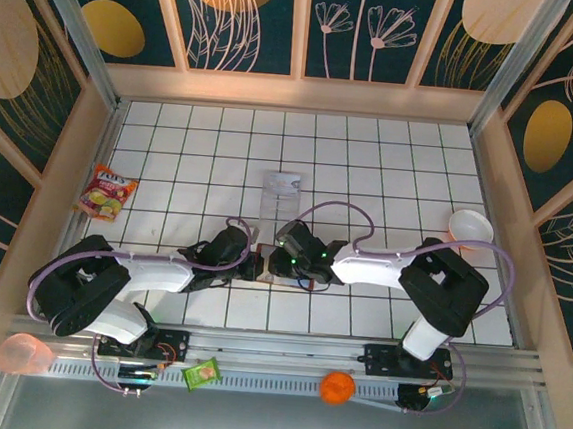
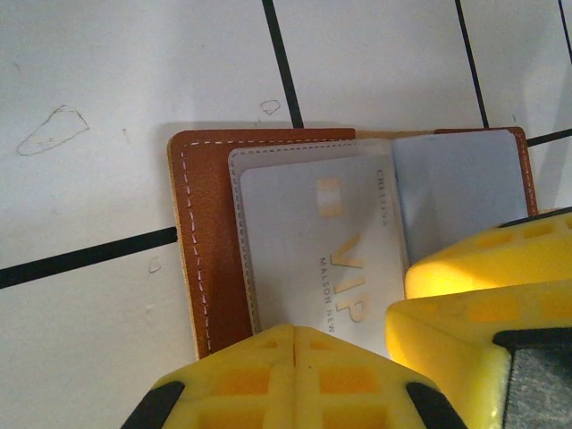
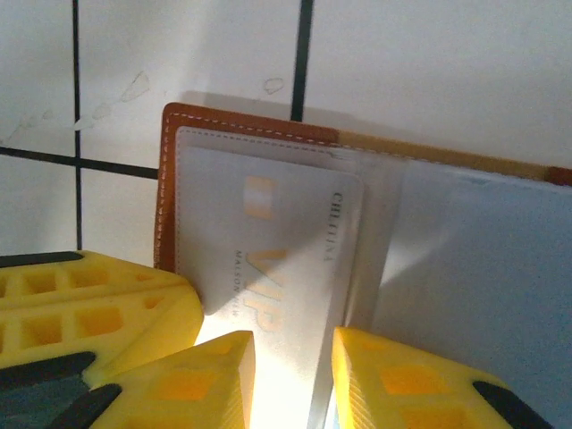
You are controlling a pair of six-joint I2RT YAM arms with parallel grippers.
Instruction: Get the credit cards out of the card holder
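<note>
The card holder (image 2: 210, 250) lies open mid-counter, nearer the near edge, with a credit card (image 2: 322, 250) in its pocket. The left gripper (image 2: 295, 380) is closed over the card's end. The right gripper (image 3: 293, 375) stands slightly open astride it.

White gridded tabletop (image 1: 371, 172), walled by teal floral panels (image 1: 248, 20).

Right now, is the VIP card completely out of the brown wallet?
No, the card sits in the stitched pocket of the open wallet, brown leather framing its left side.
</note>
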